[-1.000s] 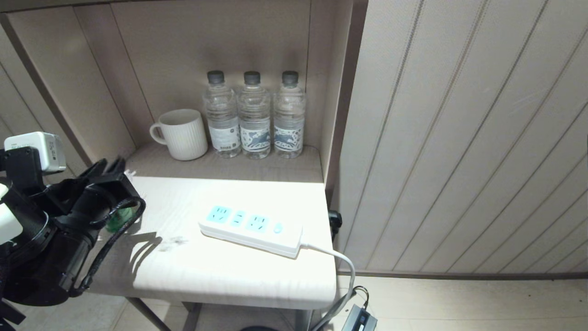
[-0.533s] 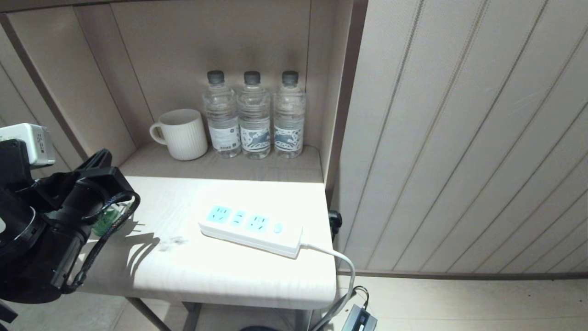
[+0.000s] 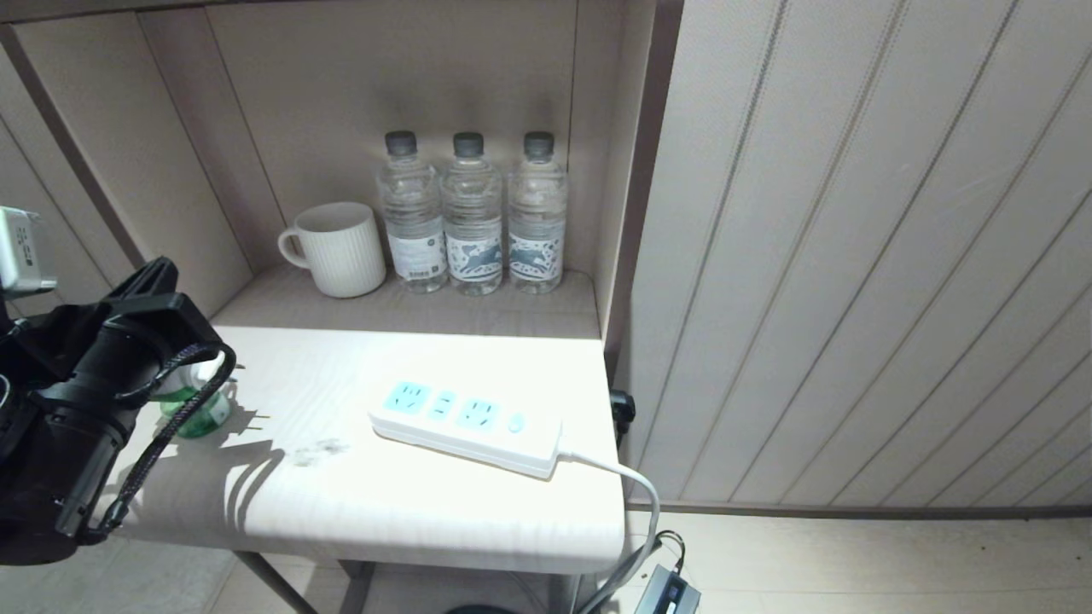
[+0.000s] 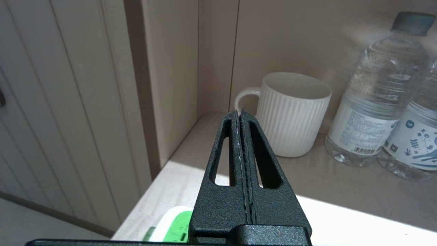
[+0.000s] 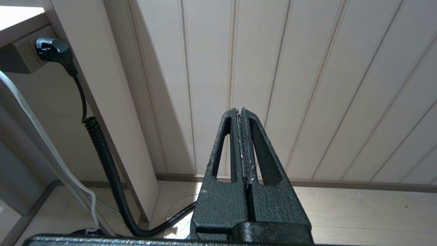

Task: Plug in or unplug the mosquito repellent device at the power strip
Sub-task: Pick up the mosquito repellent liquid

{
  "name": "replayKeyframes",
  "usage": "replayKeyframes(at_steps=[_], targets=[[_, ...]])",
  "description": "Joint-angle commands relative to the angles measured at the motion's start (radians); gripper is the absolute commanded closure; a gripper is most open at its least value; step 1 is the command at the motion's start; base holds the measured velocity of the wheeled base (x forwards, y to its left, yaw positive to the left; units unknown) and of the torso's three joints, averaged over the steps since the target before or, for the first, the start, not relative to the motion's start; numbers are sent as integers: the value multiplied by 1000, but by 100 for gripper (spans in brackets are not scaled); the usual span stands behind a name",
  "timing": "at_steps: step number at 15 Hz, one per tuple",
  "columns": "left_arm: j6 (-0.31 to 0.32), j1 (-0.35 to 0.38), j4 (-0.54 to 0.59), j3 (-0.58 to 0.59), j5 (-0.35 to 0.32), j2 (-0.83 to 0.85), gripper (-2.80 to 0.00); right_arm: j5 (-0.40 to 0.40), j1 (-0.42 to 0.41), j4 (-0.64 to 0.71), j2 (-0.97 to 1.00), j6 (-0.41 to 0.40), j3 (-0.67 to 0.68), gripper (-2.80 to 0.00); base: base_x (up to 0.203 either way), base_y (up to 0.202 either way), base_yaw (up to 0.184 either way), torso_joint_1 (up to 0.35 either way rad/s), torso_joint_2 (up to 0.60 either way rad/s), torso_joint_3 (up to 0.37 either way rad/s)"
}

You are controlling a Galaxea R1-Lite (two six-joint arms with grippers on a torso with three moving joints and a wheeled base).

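Left arm (image 3: 77, 409) matte black, braided black cable looped alongside, grey-white camera box (image 3: 21, 251) above; jaws textured black, triangular cutouts.

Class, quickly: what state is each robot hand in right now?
Left hand: closed, holding nothing, above the mosquito repellent device.
Right hand: closed, empty, parked low beside the table.

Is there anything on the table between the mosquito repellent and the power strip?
Nothing visible. The mosquito repellent stands at the table's left edge, the power strip to its right, with bare tabletop between them.
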Motion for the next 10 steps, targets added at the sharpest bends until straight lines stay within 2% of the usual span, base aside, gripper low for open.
replayKeyframes(at_steps=[1,2,5,7,10], targets=[[11,0,3,-2,4,-47,0,0,0,-1,2,0,0,0,0,0,0,0,0,0],[32,1,11,-2,2,-60,-280,0,0,-1,2,0,0,0,0,0,0,0,0,0],[70,1,20,-2,-10,-86,-280,0,0,-1,2,0,0,0,0,0,0,0,0,0],[72,14,49,-1,-52,-108,-280,0,0,-1,2,0,0,0,0,0,0,0,0,0],[68,117,95,0,-148,-119,-280,0,0,-1,0,0,0,0,0,0,0,0,0,0]])
